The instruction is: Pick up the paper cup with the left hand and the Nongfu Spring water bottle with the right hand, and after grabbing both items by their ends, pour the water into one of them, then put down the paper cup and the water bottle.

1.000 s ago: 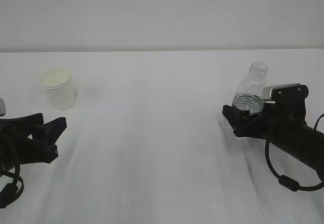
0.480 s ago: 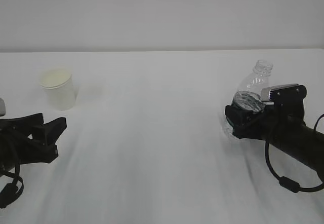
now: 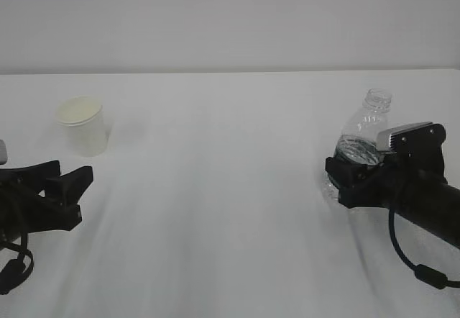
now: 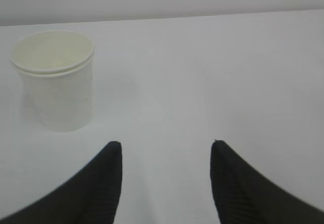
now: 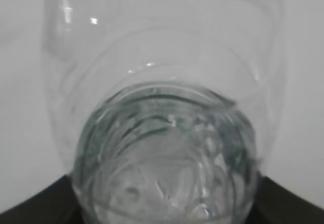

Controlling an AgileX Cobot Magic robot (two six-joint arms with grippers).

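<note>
Gripping the Nongfu Spring water bottle (image 3: 361, 142) low on its body, the right hand (image 3: 352, 180) has its black fingers closed against the bottle's lower part at the right side of the white table (image 3: 230, 188); the bottle leans slightly to the right, its capless neck uppermost. In the right wrist view the bottle (image 5: 167, 133) fills the picture, with the water (image 5: 167, 178) pooled in its lower section between the dark finger edges. Whether the bottle's base touches the table cannot be told. The left hand (image 3: 65, 188) sits low at the left edge, its two fingers (image 4: 86, 193) spread apart and holding nothing. The paper cup (image 3: 84, 126) stands upright on the table beyond that hand and clear of it; in the left wrist view the cup (image 4: 55, 79) lies ahead and to the left of the gap between the fingers, untouched.
</note>
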